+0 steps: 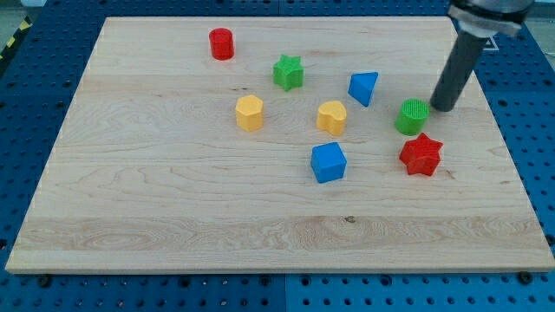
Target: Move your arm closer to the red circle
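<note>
So, here is the board from the near edge to the far edge.

Blue cube [329, 162]: it sits nearest the view's bottom, close to the middle of the wooden board [173, 234].

Red star [421, 154]: it lies to the view's right of the blue cube, just below the green round block.

Green round block [413, 116]: it is just beside my tip, on the tip's left in the view.

My tip [442, 108]: it stands on the board at the view's right, near the green round block. I cannot tell if they touch.

Yellow blocks: one [249, 113] is left of the middle, and one shaped like a heart [331, 116] is in the middle.

Blue wedge [364, 87] and green star [289, 72]: they lie farther back, between my tip and the goal.

Red circle [222, 43]: the block I must go to. It is near the view's top left, well apart from my tip.

Good way to go: I think sliding along the view's top, behind the blue wedge and green star, is best. Stop just short of the red circle so it is not bumped.

Pincer: there is none, only a dark rod, so nothing opens or shuts.

Hard to see: the top of the arm is cut off by the view's top edge.
</note>
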Controlling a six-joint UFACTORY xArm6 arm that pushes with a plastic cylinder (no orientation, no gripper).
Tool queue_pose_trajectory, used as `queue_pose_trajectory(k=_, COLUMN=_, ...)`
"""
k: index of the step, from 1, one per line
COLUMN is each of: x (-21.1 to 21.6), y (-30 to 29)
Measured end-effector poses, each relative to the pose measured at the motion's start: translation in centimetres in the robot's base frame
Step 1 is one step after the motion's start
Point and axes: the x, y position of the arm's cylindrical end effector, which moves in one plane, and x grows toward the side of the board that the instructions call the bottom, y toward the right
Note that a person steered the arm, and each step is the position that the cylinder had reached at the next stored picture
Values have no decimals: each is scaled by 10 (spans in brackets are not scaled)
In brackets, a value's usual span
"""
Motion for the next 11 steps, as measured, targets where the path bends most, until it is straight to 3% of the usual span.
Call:
queue_pose_trajectory(k=1, x=-46, y=13)
queue_pose_trajectory(k=5, x=-126, y=-201)
queue_pose_trajectory(k=6, x=-126, y=-205)
queue_pose_trajectory(k=8, x=-126, y=-284)
queue_pose_trajectory(k=11, x=-90, y=-294)
